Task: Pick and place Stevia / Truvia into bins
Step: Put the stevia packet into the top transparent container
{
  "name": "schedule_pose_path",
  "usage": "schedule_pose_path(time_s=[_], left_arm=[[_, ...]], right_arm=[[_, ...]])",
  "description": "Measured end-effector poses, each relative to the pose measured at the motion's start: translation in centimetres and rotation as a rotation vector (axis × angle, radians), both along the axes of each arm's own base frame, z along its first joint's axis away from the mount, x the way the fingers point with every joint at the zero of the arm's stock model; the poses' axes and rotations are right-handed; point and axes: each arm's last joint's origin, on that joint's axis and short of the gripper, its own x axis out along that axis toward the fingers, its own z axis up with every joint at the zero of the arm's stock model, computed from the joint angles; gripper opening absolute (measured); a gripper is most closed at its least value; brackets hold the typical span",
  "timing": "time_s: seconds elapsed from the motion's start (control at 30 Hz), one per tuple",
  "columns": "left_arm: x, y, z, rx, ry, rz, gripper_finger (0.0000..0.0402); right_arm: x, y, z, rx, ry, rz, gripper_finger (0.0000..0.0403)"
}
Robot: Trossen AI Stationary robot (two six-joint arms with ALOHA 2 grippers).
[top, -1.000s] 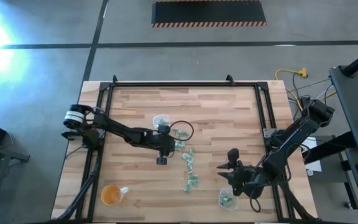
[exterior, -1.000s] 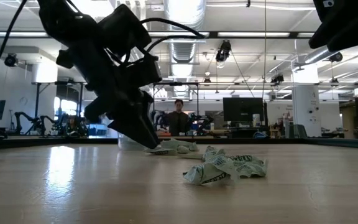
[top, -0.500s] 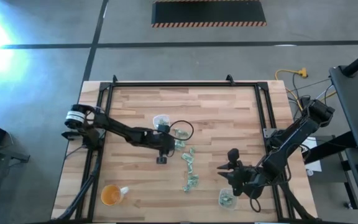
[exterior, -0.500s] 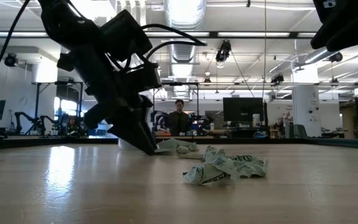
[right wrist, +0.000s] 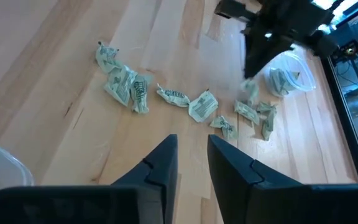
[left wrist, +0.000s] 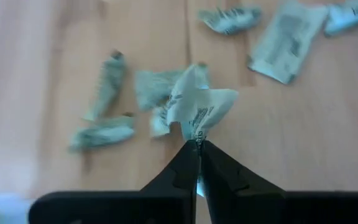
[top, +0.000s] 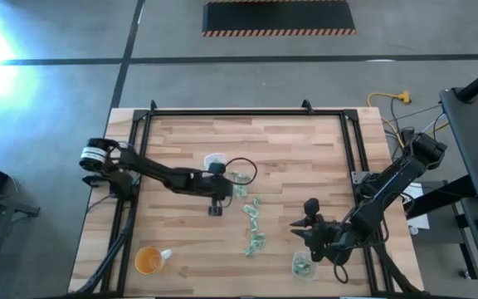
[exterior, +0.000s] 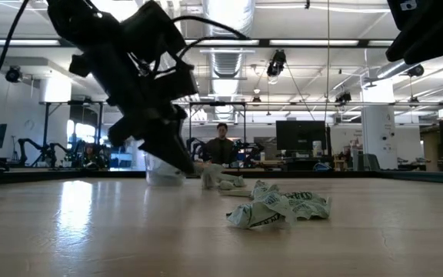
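Crumpled green-and-white Stevia packets lie loose on the wooden table in a pile [top: 241, 177] and two clusters [top: 250, 209] [top: 256, 243]. My left gripper [left wrist: 197, 146] [top: 229, 189] is shut on one packet [left wrist: 197, 109] [exterior: 208, 178] beside the far pile. One clear bin [top: 215, 159] stands just beyond the gripper and holds a few packets [right wrist: 283, 79]. The other bin [top: 302, 264] stands near the front right, also with packets in it. My right gripper [top: 295, 230] [right wrist: 191, 152] hovers open beside that bin, holding nothing. My left gripper pinches the packet's lower edge [left wrist: 196, 132] between its two fingertips. The fingers slant down from the table's left. The crumpled packet sticks out past the tips and, in the low view, hangs just above the tabletop.
An orange-tinted cup [top: 148, 260] stands at the near left corner. A black frame [top: 247, 111] runs along the table's far edge and sides. Bare wood lies between the packets and the left edge. A person [exterior: 221, 146] stands in the room beyond the table.
My left gripper has risen a little at the edge of the far pile, and a packet has come up off the table at its tips. My right gripper has kept still.
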Motion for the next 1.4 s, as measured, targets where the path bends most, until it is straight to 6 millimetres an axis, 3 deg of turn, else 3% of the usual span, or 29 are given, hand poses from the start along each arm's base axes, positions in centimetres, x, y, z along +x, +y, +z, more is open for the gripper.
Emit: schedule_pose_path(time_s=[0.2,0.4,0.9,1.4], left_arm=[[-0.8,0.3,2.6,0.115,-0.090,0.114,0.0001],[-1.5,0.6,4.0,0.186,-0.120,0.190,0.0001],[-2.6,1.3,3.2,0.351,-0.024,0.328,0.0001],[-3.2,1.6,2.9,0.390,0.029,0.386,0.0002]], right_arm=[[0.0,0.0,0.0,-0.001,0.001,0.000,0.0081],[0.0,0.0,-0.1,-0.002,0.002,0.000,0.0072],[-0.1,-0.1,-0.2,-0.005,0.004,0.000,0.0075],[-0.1,-0.1,-0.2,-0.005,0.004,0.000,0.0069]])
